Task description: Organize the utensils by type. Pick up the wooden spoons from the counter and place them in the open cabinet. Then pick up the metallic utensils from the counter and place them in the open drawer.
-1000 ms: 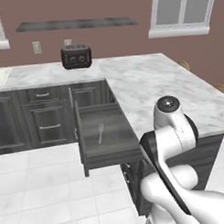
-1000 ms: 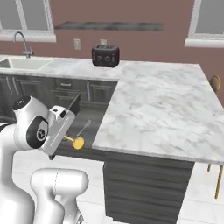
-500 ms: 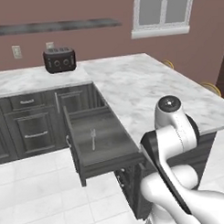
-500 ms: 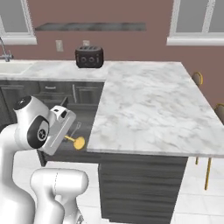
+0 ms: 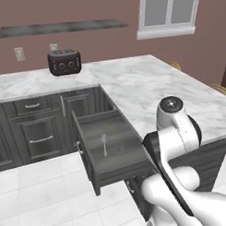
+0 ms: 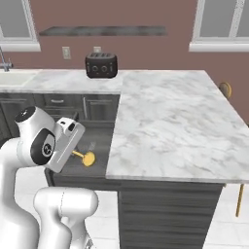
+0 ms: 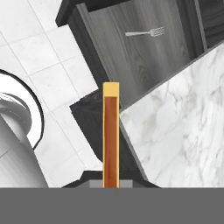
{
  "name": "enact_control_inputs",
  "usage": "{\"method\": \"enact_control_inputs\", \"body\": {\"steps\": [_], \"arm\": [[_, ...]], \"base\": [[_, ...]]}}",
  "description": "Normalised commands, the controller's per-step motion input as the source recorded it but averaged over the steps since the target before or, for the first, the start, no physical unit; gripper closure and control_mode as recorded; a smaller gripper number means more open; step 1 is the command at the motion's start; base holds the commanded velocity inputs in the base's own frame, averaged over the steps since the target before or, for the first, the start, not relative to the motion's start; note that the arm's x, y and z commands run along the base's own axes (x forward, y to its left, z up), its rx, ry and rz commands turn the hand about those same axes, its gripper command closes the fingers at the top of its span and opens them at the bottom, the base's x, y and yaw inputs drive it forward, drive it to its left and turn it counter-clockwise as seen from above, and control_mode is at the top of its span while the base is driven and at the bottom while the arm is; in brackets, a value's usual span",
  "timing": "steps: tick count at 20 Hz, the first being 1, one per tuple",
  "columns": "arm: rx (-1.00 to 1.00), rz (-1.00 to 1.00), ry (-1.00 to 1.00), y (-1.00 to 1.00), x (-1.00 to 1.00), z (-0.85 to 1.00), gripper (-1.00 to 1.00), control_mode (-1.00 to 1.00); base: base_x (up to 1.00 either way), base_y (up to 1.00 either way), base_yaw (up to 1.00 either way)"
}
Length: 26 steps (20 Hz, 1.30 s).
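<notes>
My gripper (image 7: 110, 183) is shut on the handle of the yellow-gold spoon (image 7: 110, 131), one of the metallic utensils. The spoon's shiny bowl (image 6: 88, 158) sticks out from my hand beside the counter's front edge, above the open drawer (image 6: 99, 146). The silver fork (image 5: 104, 145) lies flat on the floor of the drawer (image 5: 120, 133), and the hand view has the fork (image 7: 145, 33) near its top. The white marble counter (image 5: 146, 86) runs along the drawer's right side. The wooden spoons are out of view.
A black toaster (image 5: 63, 62) stands at the back of the counter by the wall. A sink (image 6: 12, 77) sits at the far left. Dark base cabinets (image 5: 37, 131) line the left, with white tiled floor (image 5: 39, 196) in front. A yellow chair (image 6: 225, 90) is behind the counter.
The whole picture has shifted, so the base has driven: the open drawer and toaster now sit closer and more central. My gripper stays shut on the gold spoon.
</notes>
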Motion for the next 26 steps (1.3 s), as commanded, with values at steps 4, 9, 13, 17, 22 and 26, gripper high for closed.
{"method": "enact_control_inputs", "body": {"steps": [4, 9, 13, 17, 22, 26], "arm": [[0.0, 0.0, 0.0, 0.0, 0.0, 0.0, 1.0, 1.0], [0.0, 0.0, 0.0, 0.0, 0.0, 0.0, 1.0, 1.0], [0.0, 0.0, 0.0, 0.0, 0.0, 0.0, 1.0, 1.0], [0.0, 0.0, 0.0, 0.0, 0.0, 0.0, 1.0, 1.0], [0.0, 0.0, 0.0, 0.0, 0.0, 0.0, 1.0, 1.0], [-0.02, -0.01, 0.0, 0.15, 0.16, 0.0, 1.0, -1.0]], "base": [[0.31, 0.42, -0.02], [0.29, 0.44, -0.03], [0.25, 0.39, -0.03], [0.28, 0.39, -0.03], [0.3, 0.36, -0.04], [0.14, 0.17, -0.02]]}}
